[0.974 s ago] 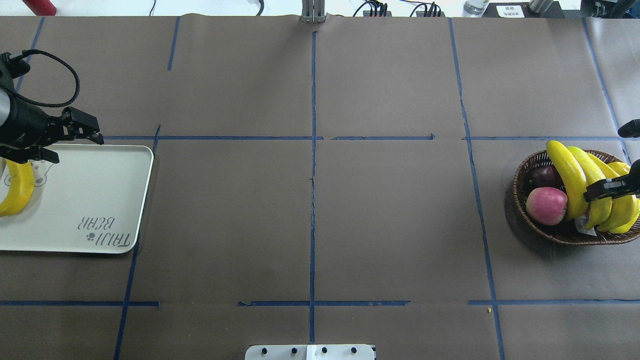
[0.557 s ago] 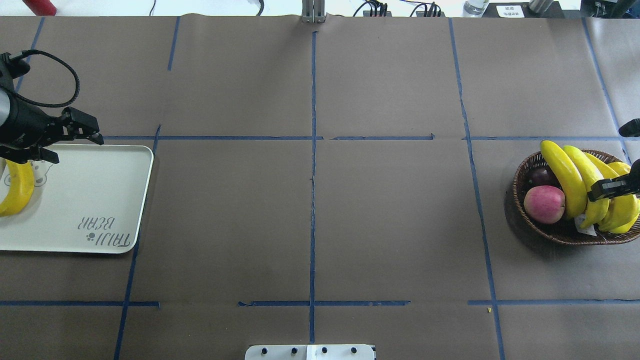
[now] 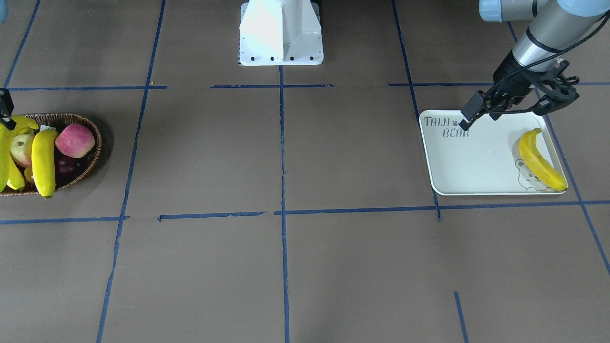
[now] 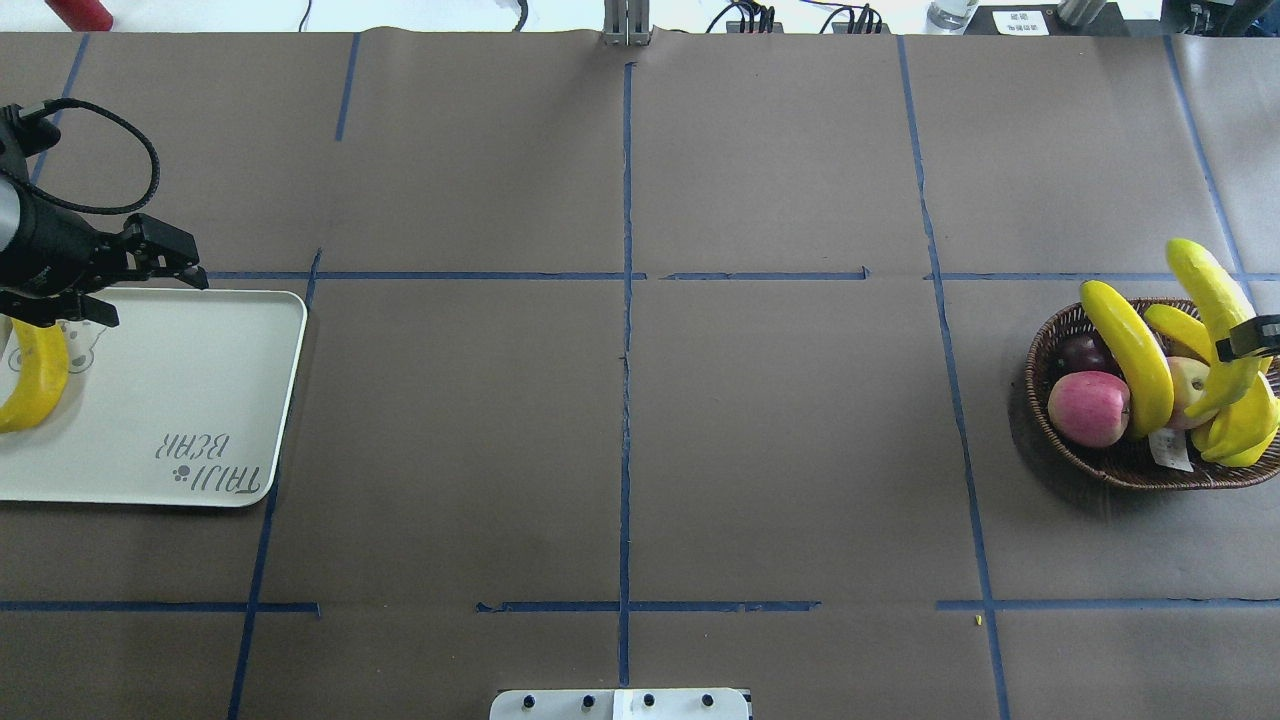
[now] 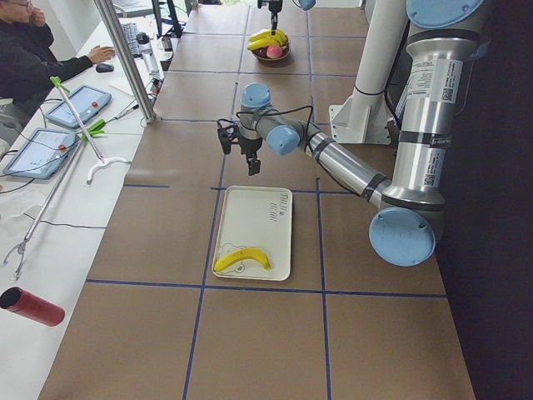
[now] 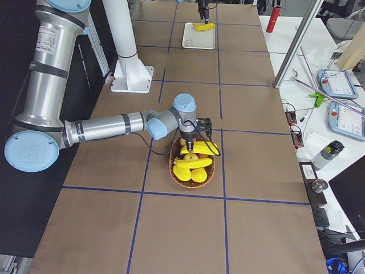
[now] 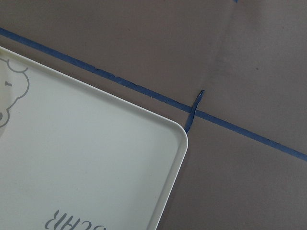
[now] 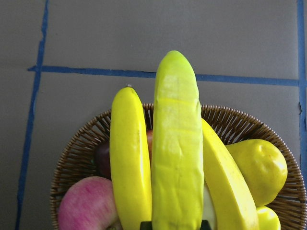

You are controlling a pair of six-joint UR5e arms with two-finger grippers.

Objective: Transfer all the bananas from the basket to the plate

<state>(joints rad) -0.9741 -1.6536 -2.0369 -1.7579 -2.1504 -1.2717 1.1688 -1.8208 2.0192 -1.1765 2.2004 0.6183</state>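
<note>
Right fingers [image 4: 1250,349] hold banana [image 4: 1208,290] pointing away from robot.

Bananas [image 4: 1135,360] are yellow, the woven basket [image 4: 1120,468] brown, the plate [image 4: 180,380] white.

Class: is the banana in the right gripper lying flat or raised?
Raised: the banana sits above the others, its tip beyond the basket rim.

— Where do the wide views sit?
— One looks forward and down from behind the robot's base [image 3: 281,33]; one faces it from across the tabletop [image 4: 780,430]. Both share the plate [image 4: 200,380] beneath the left jaws and the basket [image 4: 1130,470] beneath the right jaws.
— And the rest?
— A far camera looks along the tabletop from each end. Each wrist camera looks closely past its jaws: plate corner, held banana [image 8: 177,143].
</note>
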